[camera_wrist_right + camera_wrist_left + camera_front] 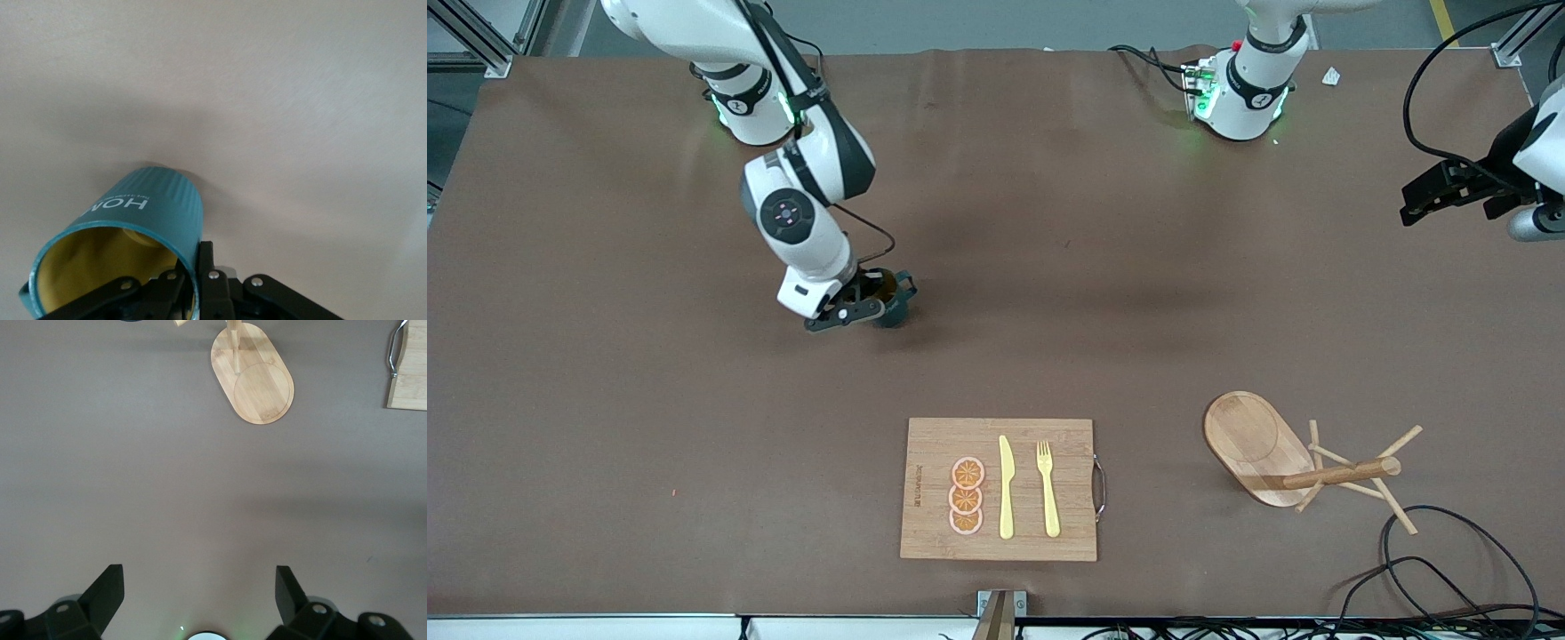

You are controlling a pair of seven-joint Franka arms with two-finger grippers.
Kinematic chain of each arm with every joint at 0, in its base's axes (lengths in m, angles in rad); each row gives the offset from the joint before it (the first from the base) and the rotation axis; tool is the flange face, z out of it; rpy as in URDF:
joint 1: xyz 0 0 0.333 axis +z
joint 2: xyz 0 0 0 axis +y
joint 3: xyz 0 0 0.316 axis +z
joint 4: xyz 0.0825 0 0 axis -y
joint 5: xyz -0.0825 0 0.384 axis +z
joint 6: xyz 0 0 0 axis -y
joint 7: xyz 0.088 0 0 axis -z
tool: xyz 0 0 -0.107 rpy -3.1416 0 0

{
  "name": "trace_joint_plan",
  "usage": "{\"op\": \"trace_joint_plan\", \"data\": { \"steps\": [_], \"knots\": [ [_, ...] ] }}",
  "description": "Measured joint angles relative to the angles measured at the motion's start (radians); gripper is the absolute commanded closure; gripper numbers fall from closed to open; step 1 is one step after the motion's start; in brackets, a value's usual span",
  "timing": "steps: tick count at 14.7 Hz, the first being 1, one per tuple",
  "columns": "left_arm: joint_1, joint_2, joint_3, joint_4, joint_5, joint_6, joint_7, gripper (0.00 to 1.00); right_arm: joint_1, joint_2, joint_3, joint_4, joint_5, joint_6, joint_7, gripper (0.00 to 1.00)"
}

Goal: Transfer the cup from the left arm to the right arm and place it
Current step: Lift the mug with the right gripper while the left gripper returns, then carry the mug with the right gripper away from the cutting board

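Right now the right end effector (869,304) pinches the wall of the cup (893,302), its two black fingers (208,277) shut on the rim, one inside the mouth and one outside. The cup is a small teal cylinder with fine vertical ribbing, white lettering on its side and a smooth tan-yellow inside (100,267); its loop handle (908,285) juts out away from the end effector. It sits low over the brown, matte worktop (605,427), and whether its base touches the surface cannot be told. In the right wrist view it tilts, its mouth toward the camera.

Taking the wooden cutting board (934,444) as landmark: the cup is farther from the front camera than the board and toward the right arm's end of the worktop. On the board lie three round orange slices (966,496) in a row, a pale yellow knife (1006,489) and a matching fork (1048,489) side by side; a metal handle (1100,487) curves along one short edge. Beside the board, toward the left arm's end, an upright wooden mug rack (1343,473) rests with its oval base (1249,436) and dowel pegs (1400,440) splayed.

The left end effector (200,600) waits over bare worktop, well apart from the board at the left arm's end, its dark fingers (107,590) spread wide and holding nothing.
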Motion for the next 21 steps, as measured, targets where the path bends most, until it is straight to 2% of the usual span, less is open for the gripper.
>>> {"op": "trace_joint_plan", "data": {
  "steps": [6,10,14,21],
  "knots": [
    [-0.008,-0.014,-0.013,-0.011,0.000,0.001,-0.003,0.00,-0.184,-0.037,-0.006,0.032,-0.036,-0.067,-0.454,1.00],
    [-0.009,-0.014,-0.028,-0.011,0.000,0.003,-0.009,0.00,-0.318,-0.045,-0.008,0.032,-0.105,-0.068,-0.746,1.00],
    [-0.029,-0.024,-0.035,-0.011,0.000,0.004,-0.035,0.00,-0.463,-0.045,-0.009,0.031,-0.121,-0.037,-1.141,1.00],
    [-0.057,-0.028,-0.031,-0.012,0.000,0.004,-0.052,0.00,-0.549,-0.026,-0.009,0.027,-0.128,0.100,-1.657,1.00]
  ]
}}
